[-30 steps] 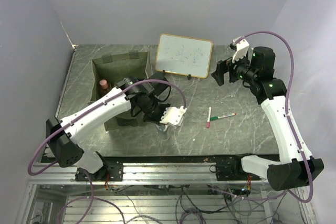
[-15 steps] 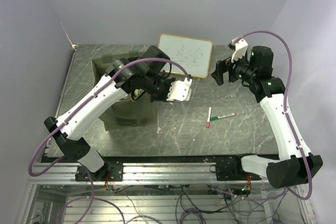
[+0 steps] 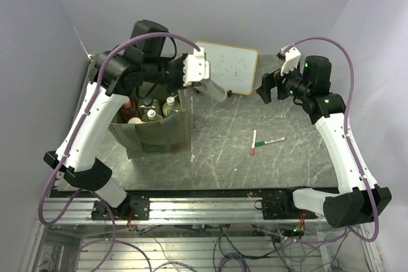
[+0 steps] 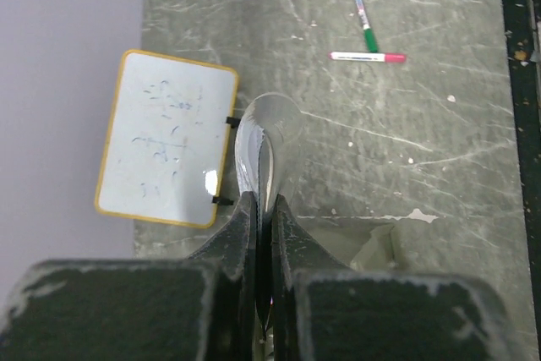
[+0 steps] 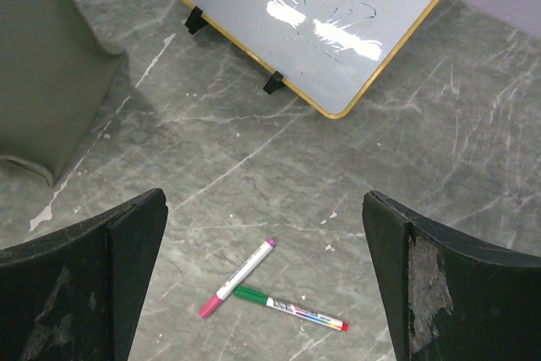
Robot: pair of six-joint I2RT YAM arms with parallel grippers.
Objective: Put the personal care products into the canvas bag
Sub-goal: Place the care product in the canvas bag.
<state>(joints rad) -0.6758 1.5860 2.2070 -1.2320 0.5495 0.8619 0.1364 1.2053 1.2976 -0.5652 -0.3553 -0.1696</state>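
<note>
Presently we list: left gripper [image 4: 263,209] pinched on a clear bottle [image 4: 266,137], aloft near the whiteboard [image 4: 165,150]. Beside and below it we note the canvas bag [image 3: 153,138], more bottles [image 3: 152,111] standing inside. Right gripper [image 5: 264,209] spread wide, empty, over two marker pens [image 5: 254,285].

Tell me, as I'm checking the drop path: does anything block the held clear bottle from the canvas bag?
Nothing visible does: the clear bottle in the left gripper hangs just right of the open canvas bag.
</note>
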